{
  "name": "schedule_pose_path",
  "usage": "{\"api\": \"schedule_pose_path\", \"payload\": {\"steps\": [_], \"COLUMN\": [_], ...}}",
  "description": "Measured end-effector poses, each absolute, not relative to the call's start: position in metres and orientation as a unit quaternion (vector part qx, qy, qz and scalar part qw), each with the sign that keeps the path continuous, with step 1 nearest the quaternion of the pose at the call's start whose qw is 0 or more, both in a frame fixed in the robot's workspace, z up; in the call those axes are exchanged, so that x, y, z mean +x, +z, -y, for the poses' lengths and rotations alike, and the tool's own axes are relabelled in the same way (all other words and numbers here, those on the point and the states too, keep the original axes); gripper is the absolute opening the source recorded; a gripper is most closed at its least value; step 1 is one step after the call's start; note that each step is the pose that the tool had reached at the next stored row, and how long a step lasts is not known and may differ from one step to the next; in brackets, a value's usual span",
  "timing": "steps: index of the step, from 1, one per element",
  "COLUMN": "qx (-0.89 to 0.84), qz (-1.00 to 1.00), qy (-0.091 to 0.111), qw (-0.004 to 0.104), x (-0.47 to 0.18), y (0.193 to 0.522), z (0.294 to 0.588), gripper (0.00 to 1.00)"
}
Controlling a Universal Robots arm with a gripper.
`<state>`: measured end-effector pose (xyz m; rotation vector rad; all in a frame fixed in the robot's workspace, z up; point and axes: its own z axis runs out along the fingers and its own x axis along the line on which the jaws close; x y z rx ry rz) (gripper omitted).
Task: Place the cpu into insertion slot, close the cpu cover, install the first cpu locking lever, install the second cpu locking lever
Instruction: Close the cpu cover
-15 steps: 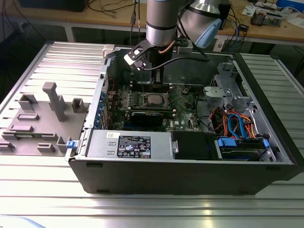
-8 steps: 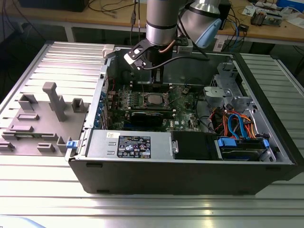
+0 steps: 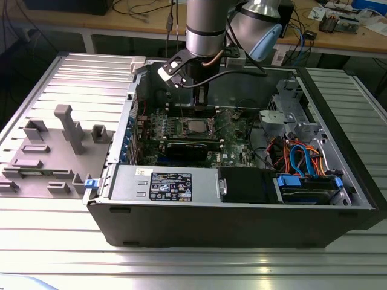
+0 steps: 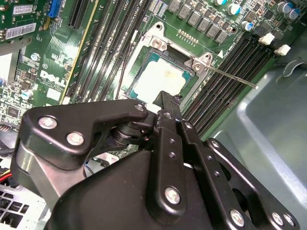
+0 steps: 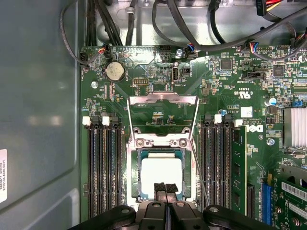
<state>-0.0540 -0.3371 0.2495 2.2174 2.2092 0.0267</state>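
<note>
The cpu point(image 5: 162, 175) lies flat in the insertion slot point(image 5: 135, 182) on the green motherboard; it is also seen in the second wrist view as a pale square chip point(image 4: 165, 79) and in the exterior view point(image 3: 196, 127). The cpu cover point(image 5: 163, 98) stands swung open on its hinge beside the slot. A thin locking lever point(image 4: 230, 76) sticks up and out from the socket's corner, and shows as a rod point(image 5: 199, 167) along one side. My gripper point(image 5: 165, 189) hovers over the chip's near edge, shut with nothing between its pads. In the exterior view the gripper point(image 3: 202, 96) hangs above the socket.
Long black memory slots point(image 5: 103, 167) flank the socket on both sides. Black cables point(image 5: 168, 24) run along the board's far edge. The open case point(image 3: 242, 223) holds a power supply point(image 3: 166, 184) and a drive cage point(image 3: 308, 181). A grey fixture point(image 3: 60, 151) sits at the exterior view's left.
</note>
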Motion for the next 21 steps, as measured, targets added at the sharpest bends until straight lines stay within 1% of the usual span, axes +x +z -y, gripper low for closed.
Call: {"api": "schedule_pose_path", "payload": {"steps": [8, 21], "qx": [0.708, 0.708], "qz": [-0.706, -0.706], "qy": [0.008, 0.009], "qw": [0.006, 0.006], "x": [-0.054, -0.054], "y": [0.25, 0.262], "z": [0.337, 0.337], "gripper": [0.11, 0.11]}}
